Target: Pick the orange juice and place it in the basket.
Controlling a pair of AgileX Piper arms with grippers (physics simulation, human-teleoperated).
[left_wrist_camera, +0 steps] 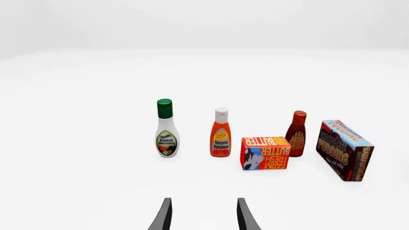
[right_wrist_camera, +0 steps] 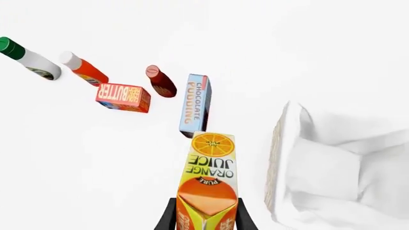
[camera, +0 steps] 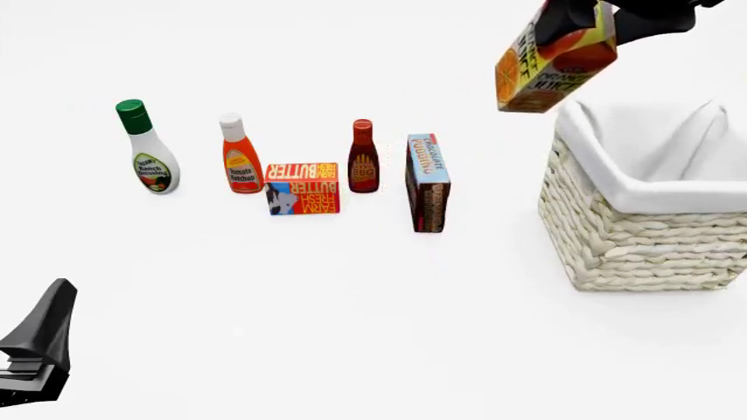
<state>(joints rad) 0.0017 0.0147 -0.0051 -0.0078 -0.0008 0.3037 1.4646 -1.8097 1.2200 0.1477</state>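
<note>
Juice carton (camera: 552, 63) hangs tilted in the air, up high, just left of the basket (camera: 636, 229). The right gripper (right_wrist_camera: 206, 218) squeezes it from both sides at its top end. The left gripper (left_wrist_camera: 203, 216) is low, empty, with its fingers apart. On the bench (camera: 350, 315) stand a ranch bottle (camera: 147, 149), ketchup (camera: 240, 155), a butter box (camera: 303, 188), a dark sauce bottle (camera: 363, 157) and a pudding box (camera: 428, 182).
</note>
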